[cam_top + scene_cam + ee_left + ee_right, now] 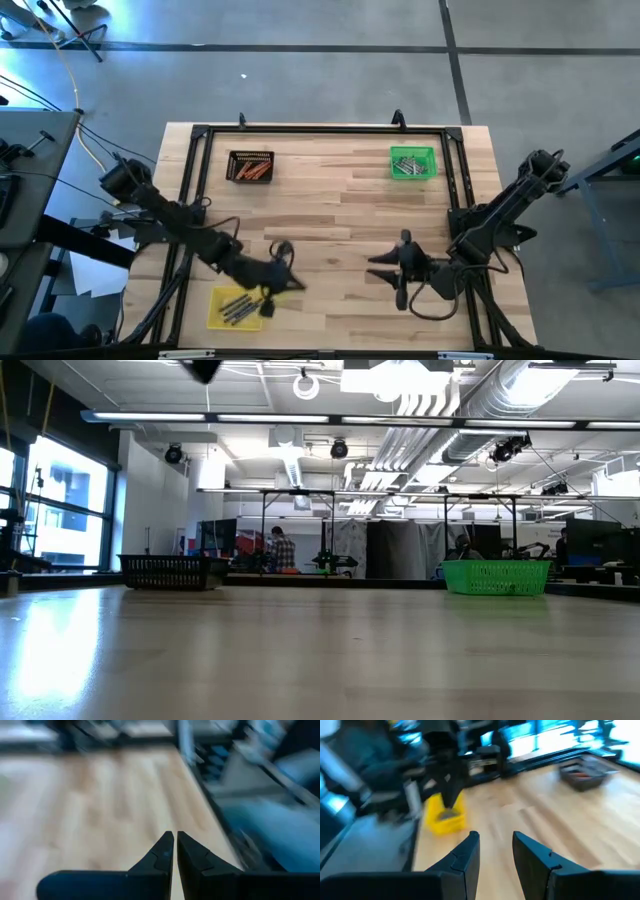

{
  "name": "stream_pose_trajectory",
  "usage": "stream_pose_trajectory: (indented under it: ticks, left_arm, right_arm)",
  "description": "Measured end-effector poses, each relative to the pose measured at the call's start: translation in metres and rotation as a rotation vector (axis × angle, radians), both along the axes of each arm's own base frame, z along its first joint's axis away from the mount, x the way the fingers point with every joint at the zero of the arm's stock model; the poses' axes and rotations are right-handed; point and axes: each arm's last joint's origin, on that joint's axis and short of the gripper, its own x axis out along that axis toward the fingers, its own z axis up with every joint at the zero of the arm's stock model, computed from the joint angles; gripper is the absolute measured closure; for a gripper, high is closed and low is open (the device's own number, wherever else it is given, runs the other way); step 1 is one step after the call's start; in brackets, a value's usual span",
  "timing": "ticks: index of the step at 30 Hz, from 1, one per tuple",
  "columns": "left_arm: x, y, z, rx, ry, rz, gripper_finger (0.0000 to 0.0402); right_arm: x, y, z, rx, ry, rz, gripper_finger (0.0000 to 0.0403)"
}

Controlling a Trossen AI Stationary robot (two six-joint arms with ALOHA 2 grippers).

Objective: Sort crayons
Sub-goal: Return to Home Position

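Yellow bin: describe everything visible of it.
The yellow bin is a small, shallow, rectangular tray, plastic by its look and open on top. It sits flat on the table, at the high view's lower left, slightly skewed. Several thin dark crayons lie loosely heaped in it. The left gripper hangs by its corner; they do not touch.

L gripper [175, 840] fingers nearly together; R gripper [495, 837] fingers apart; both arms reach inward.

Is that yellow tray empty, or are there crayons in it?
Not empty. The high view shows several crayons lying inside the yellow tray.
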Motion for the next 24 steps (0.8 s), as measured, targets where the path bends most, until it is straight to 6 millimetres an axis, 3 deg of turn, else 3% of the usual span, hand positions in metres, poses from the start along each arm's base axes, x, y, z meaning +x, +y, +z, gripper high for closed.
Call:
stream_pose_trajectory:
  ticks: [7, 16, 24]
  left_arm:
    - [0.03, 0.054, 0.011, 0.011, -0.142, 0.376, 0.0392]
    - [0.043, 0.087, 0.01, 0.065, -0.119, 0.307, 0.0392]
    - [0.032, 0.104, 0.017, 0.14, -0.053, 0.324, 0.0392]
  right_arm:
    - [-0.014, -0.032, 0.0, 0.0, 0.073, -0.224, 0.0293]
    - [-0.038, -0.092, 0.016, 0.001, 0.204, -0.335, 0.0293]
    - [-0.064, -0.133, 0.016, -0.056, 0.292, -0.479, 0.0293]
